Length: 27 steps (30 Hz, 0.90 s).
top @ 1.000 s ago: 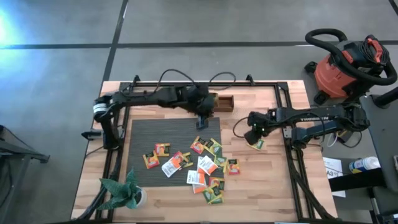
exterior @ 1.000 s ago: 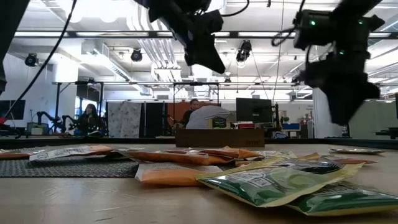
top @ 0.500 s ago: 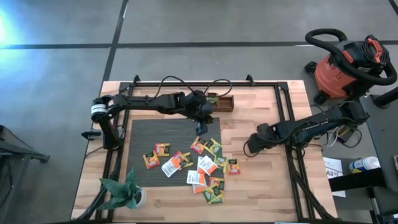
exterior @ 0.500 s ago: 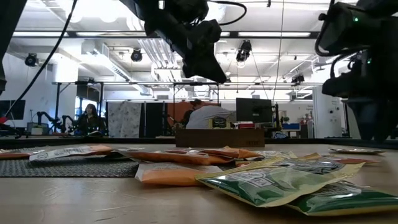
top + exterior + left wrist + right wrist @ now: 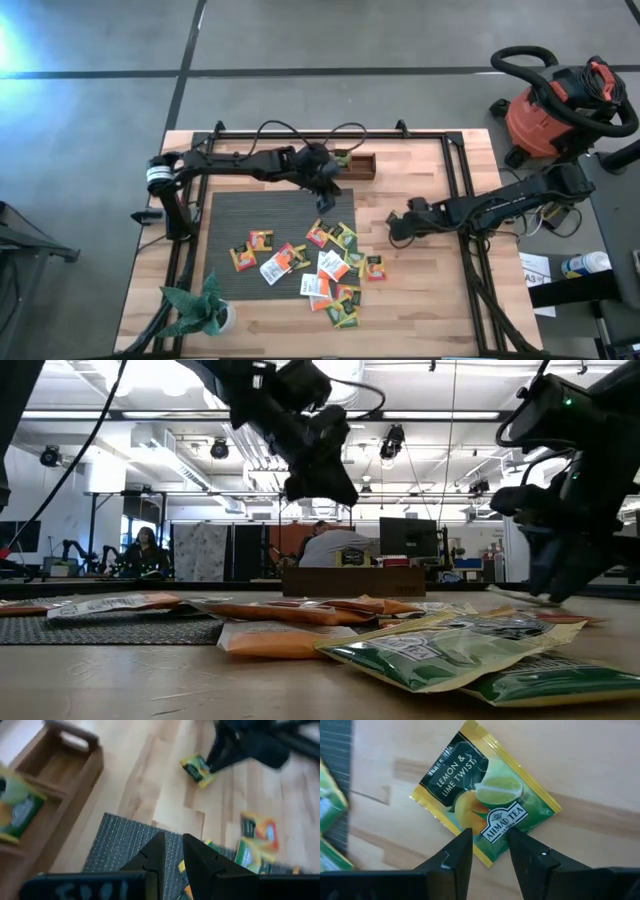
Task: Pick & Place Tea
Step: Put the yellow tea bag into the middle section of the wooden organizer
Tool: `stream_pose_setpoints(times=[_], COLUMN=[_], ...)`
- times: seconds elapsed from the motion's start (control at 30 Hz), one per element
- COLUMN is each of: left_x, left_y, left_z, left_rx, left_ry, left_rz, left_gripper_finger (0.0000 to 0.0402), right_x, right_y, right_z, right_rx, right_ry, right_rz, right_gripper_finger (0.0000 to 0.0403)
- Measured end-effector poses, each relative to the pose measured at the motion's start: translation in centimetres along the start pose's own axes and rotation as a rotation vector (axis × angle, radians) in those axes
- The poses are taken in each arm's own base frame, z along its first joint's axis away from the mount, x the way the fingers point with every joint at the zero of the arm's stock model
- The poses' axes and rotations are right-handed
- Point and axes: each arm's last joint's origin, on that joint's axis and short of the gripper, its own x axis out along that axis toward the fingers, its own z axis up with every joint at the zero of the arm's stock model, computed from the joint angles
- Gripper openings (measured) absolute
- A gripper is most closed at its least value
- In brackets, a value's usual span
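Presently, the right gripper (image 5: 489, 851) is lowered over a yellow-green lemon-and-lime tea packet (image 5: 484, 805) lying flat on the bare tabletop (image 5: 420, 290), right of the grey mat (image 5: 250, 210). Its fingers (image 5: 454, 855) are parted astride the packet's edge, nothing being held. The left gripper (image 5: 170, 851) is raised above the mat's far edge, near the wooden box (image 5: 47, 785); its fingers are slightly parted and empty. The remaining tea packets (image 5: 320, 265) are scattered across the mat's near half and adjoining wood, with one in the wooden box.
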Motion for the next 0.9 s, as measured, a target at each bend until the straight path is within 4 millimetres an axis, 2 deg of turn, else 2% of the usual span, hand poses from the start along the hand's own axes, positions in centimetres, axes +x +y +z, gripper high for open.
stream_pose_setpoints(times=[0.1,0.2,0.3,0.5,0.63,0.9], left_x=[1.1,3.0,5.1,9.9,12.6,16.1], left_y=[1.1,1.9,2.3,2.3,2.1,1.5], left_z=[-0.6,-1.3,-1.7,-1.5,-0.6,0.2], left_rx=[-0.165,-0.308,-0.390,-0.474,-0.502,-0.506], left_ry=[-0.038,-0.075,-0.085,-0.022,0.003,0.083], left_rz=[-0.089,-0.198,-0.231,-0.302,-0.330,-0.323], left_gripper_finger=[0.0062,0.0062,0.0062,0.0062,0.0062,0.0062], right_x=[0.4,0.8,0.9,0.8,0.8,0.8], right_y=[0.0,-0.1,-0.1,0.2,0.2,0.3], right_z=[0.3,0.5,0.5,0.6,0.7,0.7], right_rx=[0.018,0.037,0.038,-0.008,-0.006,-0.035], right_ry=[-0.016,-0.028,-0.034,-0.041,-0.049,-0.056], right_rz=[0.049,0.089,0.108,0.119,0.120,0.127], right_gripper_finger=[0.0127,0.0127,0.0127,0.0127,0.0127,0.0127])
